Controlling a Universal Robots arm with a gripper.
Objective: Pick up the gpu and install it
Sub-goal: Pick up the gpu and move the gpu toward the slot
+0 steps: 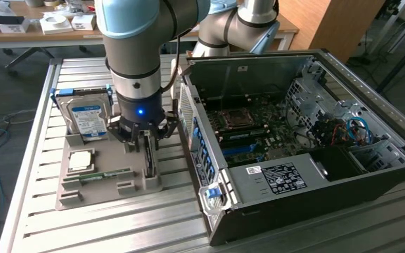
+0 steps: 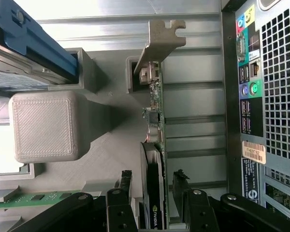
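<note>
Black fingers (image 2: 126,181) of the end effector (image 2: 153,178) stand apart, straddling the gpu (image 2: 154,130), which sits on edge in a grey holder (image 1: 72,199) on the counter (image 1: 118,232) beside the open computer case (image 1: 273,211).

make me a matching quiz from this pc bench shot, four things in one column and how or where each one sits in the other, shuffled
Column one
1. gpu
2. hard drive
3. RAM stick
4. computer case

Column two
a. silver with a blue label, standing upright
b. side open, motherboard showing
c. on edge between the fingers of the open gripper
d. narrow green strip low in the grey holder

Pairs: 1-c, 2-a, 3-d, 4-b
</note>
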